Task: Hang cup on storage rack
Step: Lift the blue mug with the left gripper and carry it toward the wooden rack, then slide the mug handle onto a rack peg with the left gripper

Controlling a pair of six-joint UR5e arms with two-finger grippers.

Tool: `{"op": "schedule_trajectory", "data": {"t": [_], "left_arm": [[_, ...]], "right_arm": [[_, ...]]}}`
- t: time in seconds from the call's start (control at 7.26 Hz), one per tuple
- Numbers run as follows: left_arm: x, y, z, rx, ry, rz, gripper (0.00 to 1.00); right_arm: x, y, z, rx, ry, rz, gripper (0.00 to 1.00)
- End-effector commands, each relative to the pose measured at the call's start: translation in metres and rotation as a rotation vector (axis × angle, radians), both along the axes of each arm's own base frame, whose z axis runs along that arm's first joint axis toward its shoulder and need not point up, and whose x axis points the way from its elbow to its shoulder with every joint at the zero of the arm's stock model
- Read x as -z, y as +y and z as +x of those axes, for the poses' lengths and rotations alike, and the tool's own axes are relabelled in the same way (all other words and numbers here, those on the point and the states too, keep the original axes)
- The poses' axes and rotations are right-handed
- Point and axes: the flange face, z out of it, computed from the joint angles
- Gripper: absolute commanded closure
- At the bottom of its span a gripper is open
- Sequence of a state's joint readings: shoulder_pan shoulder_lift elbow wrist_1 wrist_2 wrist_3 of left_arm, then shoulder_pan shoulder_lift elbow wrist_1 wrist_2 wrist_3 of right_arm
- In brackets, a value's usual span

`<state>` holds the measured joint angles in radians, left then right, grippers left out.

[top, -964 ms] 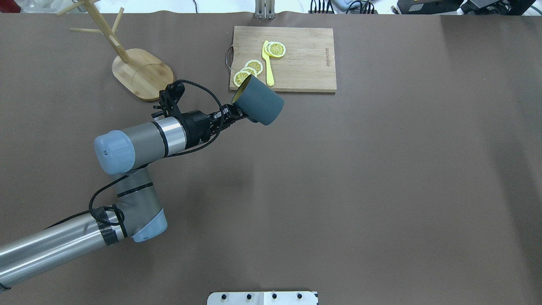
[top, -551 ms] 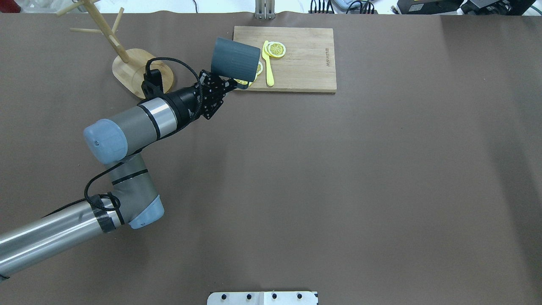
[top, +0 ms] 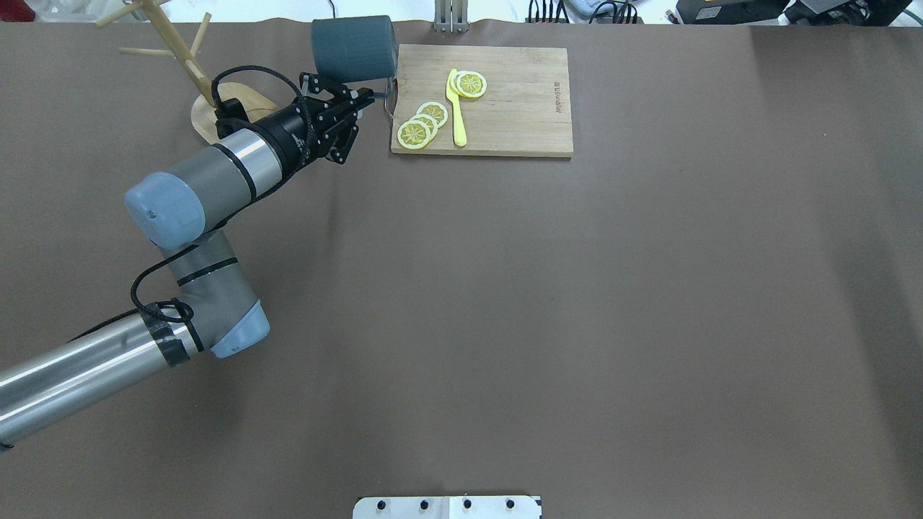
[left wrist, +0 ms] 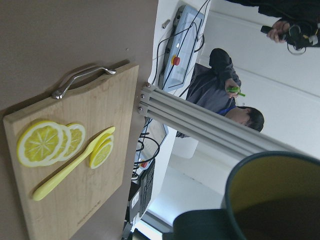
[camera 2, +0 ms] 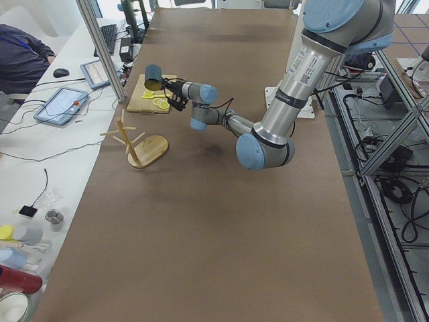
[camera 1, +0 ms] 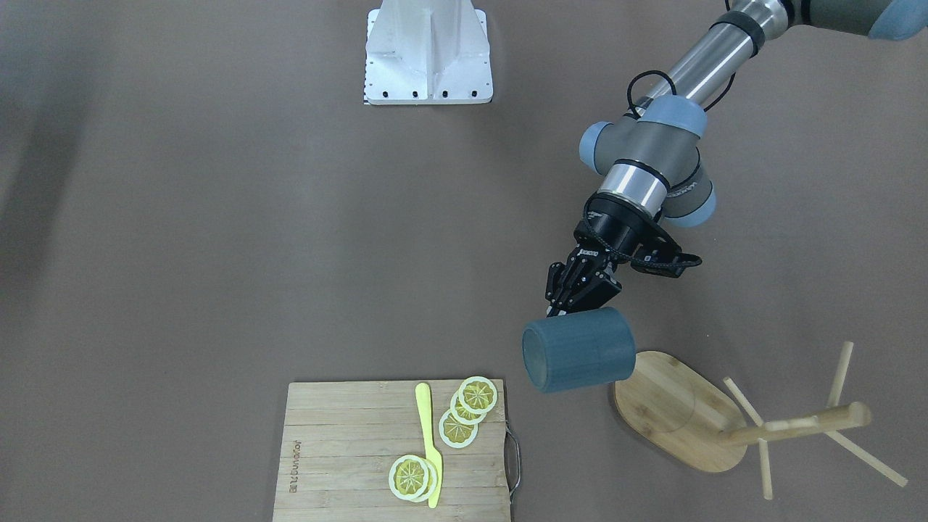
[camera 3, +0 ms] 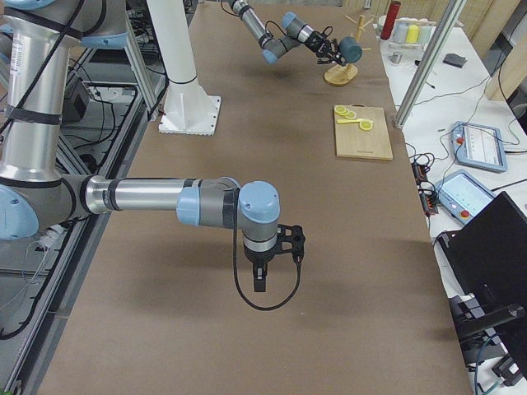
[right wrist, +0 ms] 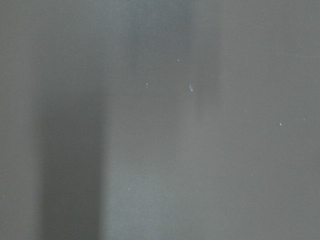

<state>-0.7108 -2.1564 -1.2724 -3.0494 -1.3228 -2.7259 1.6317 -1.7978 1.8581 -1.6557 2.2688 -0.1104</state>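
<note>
My left gripper point(top: 369, 94) is shut on the dark slate-blue cup point(top: 353, 47) and holds it on its side in the air. The cup is at the table's far edge, between the storage rack and the cutting board. In the front-facing view the cup point(camera 1: 578, 350) hangs just beside the bamboo storage rack point(camera 1: 678, 409), under the left gripper point(camera 1: 560, 310). The left wrist view shows the cup's rim and yellow-olive inside point(left wrist: 275, 200). The rack's post and pegs point(top: 180, 50) stand at the far left. My right gripper point(camera 3: 258, 284) shows only in the exterior right view; I cannot tell if it is open.
A wooden cutting board point(top: 519, 108) with a metal handle lies at the far middle. It carries lemon slices point(top: 422, 124) and a yellow knife point(top: 456, 108). A white mount point(top: 447, 507) sits at the near edge. Operators sit beyond the far edge.
My left arm has swung the cup from in front of the cutting board up and to the far left, toward the storage rack. The cup has turned with the wrist.
</note>
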Motion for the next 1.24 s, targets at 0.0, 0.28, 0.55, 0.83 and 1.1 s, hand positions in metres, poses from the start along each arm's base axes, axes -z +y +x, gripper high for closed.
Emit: {"op": "schedule_trajectory", "data": {"t": [0.0,0.28,0.55,0.83,1.1], "left_arm": [[-0.025,-0.037,-0.033,0.033,0.078,-0.114,1.0],[-0.036,-0.063,-0.067,0.032,0.059,-0.122,1.0],[-0.041,-0.076,-0.076,0.036,0.052,-0.129,1.0],[-0.068,-0.089,-0.097,0.016,0.047,-0.121,1.0],[-0.098,-0.09,-0.096,0.015,0.049,-0.117,1.0]], "right_arm": [[0.002,0.0,0.0,0.0,0.002,0.005,0.0],[0.006,-0.001,0.0,0.0,0.002,0.012,0.0],[0.006,-0.001,0.0,0.0,0.004,0.012,0.0],[0.006,-0.001,0.0,0.0,0.004,0.012,0.0],[0.006,-0.001,0.0,0.0,0.004,0.012,0.0]]}}
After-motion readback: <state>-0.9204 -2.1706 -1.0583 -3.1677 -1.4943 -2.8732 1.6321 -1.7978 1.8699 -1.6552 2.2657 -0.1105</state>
